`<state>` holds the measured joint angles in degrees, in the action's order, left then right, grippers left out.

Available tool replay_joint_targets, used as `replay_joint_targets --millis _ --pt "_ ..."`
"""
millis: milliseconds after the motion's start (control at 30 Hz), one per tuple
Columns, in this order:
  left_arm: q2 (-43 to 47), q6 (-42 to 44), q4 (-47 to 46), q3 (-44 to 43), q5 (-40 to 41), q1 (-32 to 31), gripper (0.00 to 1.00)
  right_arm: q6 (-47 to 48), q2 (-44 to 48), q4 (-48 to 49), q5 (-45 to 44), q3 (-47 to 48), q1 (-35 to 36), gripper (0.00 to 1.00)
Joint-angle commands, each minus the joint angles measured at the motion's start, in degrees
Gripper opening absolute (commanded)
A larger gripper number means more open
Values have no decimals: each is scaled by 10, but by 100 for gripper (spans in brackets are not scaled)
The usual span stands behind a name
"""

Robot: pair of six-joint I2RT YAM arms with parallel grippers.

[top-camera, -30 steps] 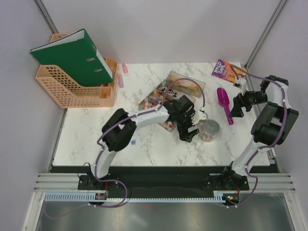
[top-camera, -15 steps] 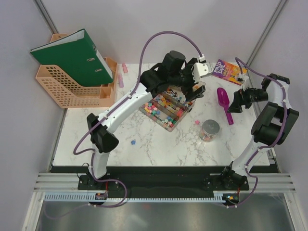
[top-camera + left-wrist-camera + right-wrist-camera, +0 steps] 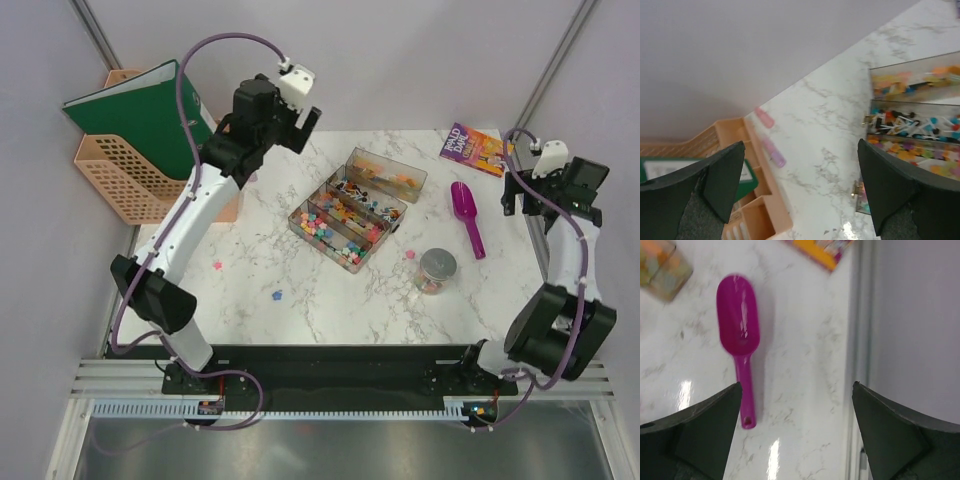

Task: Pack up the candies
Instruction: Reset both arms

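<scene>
The candies (image 3: pixel 345 215) fill four clear compartments in the middle of the table and show at the right of the left wrist view (image 3: pixel 912 127). Loose candies lie on the marble: a pink one (image 3: pixel 217 265), a blue one (image 3: pixel 277 295) and a pink one (image 3: pixel 409 254). The small round jar (image 3: pixel 437 268) holds a few sweets. My left gripper (image 3: pixel 296 124) (image 3: pixel 800 195) is open and empty, raised over the table's far left. My right gripper (image 3: pixel 517 196) (image 3: pixel 797 430) is open and empty, to the right of the purple scoop (image 3: pixel 467 215) (image 3: pixel 738 330) near the table's right edge.
A peach desk organiser (image 3: pixel 140 190) (image 3: pixel 760 200) with a green binder (image 3: pixel 150 120) stands at the far left. Two pink markers (image 3: pixel 252 165) (image 3: pixel 774 152) lie beside it. A book (image 3: pixel 470 148) (image 3: pixel 822 250) lies at the far right corner.
My left arm swung up from the jar, over the trays, to the far left. My right gripper drew back from the scoop toward the right edge.
</scene>
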<state>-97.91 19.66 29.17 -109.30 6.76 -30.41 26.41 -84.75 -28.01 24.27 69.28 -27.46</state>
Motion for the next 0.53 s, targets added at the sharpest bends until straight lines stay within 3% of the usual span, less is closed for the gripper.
replay_joint_targets --millis 0,100,200,333,500 --pt "39 -60 -55 18 107 33 100 -124 91 277 -112 -49 9 98" --pt "56 -95 -56 50 120 69 100 -170 74 205 -74 14 22 98" --pt "85 -129 -55 105 113 103 100 -185 95 206 -144 -4 68 98" --pt "115 -147 -51 170 98 127 100 -167 125 210 -141 -52 91 98" --pt "133 -147 -51 190 84 131 100 -189 146 200 -143 -69 103 98"
